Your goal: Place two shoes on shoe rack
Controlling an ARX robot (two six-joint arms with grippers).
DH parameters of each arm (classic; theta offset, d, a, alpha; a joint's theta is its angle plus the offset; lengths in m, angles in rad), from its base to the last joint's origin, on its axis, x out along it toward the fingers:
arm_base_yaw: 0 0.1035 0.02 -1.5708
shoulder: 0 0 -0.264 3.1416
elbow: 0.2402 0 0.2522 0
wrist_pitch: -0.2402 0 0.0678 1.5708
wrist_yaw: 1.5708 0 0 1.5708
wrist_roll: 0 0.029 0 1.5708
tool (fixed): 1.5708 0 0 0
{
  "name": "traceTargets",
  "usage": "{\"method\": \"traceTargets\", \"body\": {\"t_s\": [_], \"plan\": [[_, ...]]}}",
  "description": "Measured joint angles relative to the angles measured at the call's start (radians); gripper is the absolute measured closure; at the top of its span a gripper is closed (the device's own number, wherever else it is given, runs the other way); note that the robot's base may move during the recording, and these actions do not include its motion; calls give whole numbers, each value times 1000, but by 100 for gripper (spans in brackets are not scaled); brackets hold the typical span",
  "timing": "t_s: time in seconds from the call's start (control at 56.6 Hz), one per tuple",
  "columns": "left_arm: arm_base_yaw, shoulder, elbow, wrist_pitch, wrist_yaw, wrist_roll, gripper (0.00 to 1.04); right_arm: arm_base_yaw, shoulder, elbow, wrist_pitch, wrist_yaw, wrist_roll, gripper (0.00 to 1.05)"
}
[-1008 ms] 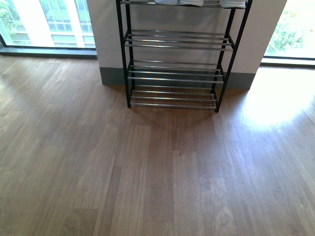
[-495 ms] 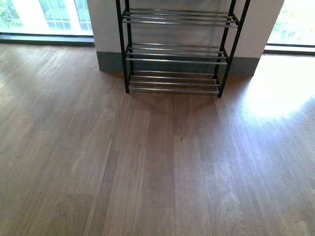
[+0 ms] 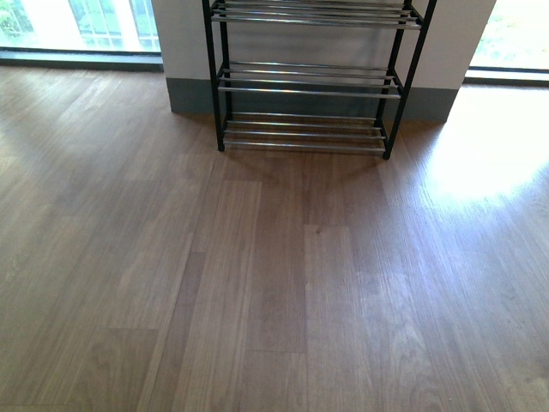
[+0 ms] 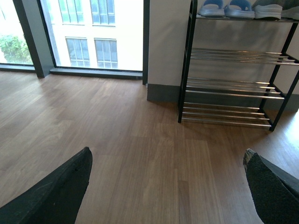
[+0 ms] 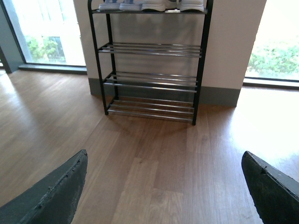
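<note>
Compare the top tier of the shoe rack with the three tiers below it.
The top tier of the shoe rack carries shoes: pale blue slides beside grey sneakers. The lower tiers carry nothing. The top tier falls outside the front view, while the lower tiers show there. All four tiers are thin chrome bars between black side frames.

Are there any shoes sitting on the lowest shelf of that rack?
No, in the right wrist view the lowest tier of the shoe rack is bare chrome bars; the footwear sits only on the top tier.
</note>
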Motion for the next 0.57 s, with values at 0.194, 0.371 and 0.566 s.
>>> {"method": "traceTargets", "body": {"t_s": [0.194, 0.371, 0.566], "plan": [[0, 0, 0, 0, 0, 0, 9, 0, 0, 0, 0, 0, 0, 9], [0, 0, 0, 0, 0, 0, 9, 0, 0, 0, 0, 0, 0, 9], [0, 0, 0, 0, 0, 0, 9, 0, 0, 0, 0, 0, 0, 9]]}}
